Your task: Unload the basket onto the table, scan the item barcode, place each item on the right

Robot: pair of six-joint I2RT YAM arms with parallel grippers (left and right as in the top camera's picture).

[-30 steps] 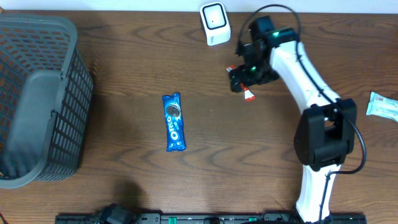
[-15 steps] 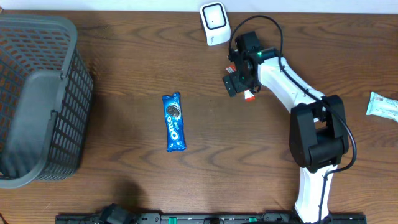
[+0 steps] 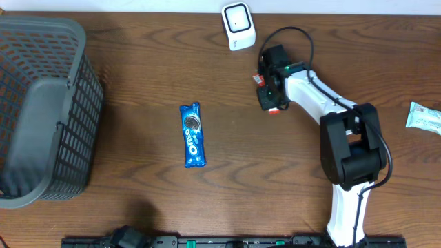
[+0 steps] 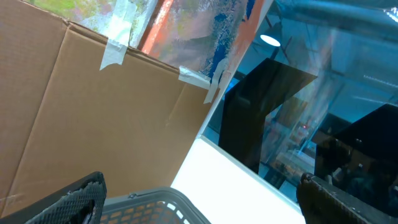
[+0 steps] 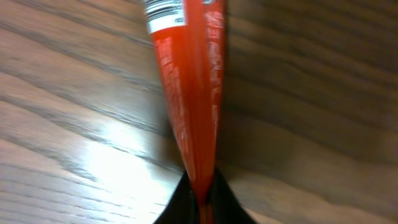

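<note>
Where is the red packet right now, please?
The red packet is pinched in the right gripper, right of centre in the overhead view, just in front of the white scanner and to the right of the Oreo pack.

Grey basket (image 3: 83, 131): one. White scanner (image 3: 238, 26): one. Packs: three, namely blue Oreo pack (image 3: 193, 135), red packet (image 5: 189, 93), pale green wrapper (image 3: 424, 117).
</note>
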